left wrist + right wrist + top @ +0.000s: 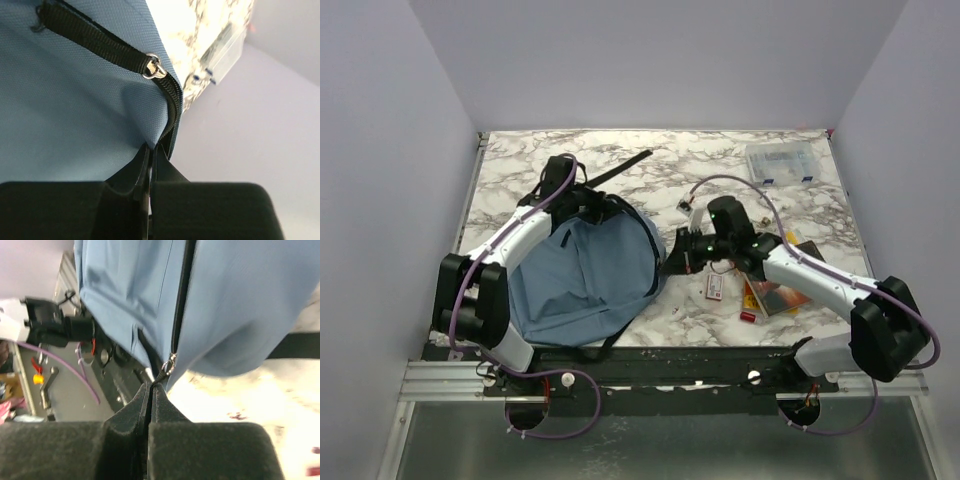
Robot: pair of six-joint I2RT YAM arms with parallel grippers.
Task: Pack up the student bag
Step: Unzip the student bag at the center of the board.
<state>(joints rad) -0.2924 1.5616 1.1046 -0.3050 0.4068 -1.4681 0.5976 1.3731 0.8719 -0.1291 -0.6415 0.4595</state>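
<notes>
The slate-blue student bag [582, 275] lies on the left half of the marble table, its black straps trailing toward the back. My left gripper [563, 182] is at the bag's far top edge, shut on a fold of the bag's fabric beside the zipper [170, 112]; a silver zipper slider [153, 67] shows just ahead. My right gripper [672, 258] is at the bag's right edge, shut on the zipper pull cord [161, 376] hanging from a silver slider [170, 362] on the blue fabric [235, 305].
A clear plastic box [782, 162] stands at the back right. Small items lie near my right arm: a red-and-white card [714, 288], an orange-red booklet [772, 296], a small red piece [748, 316] and a white item [686, 203].
</notes>
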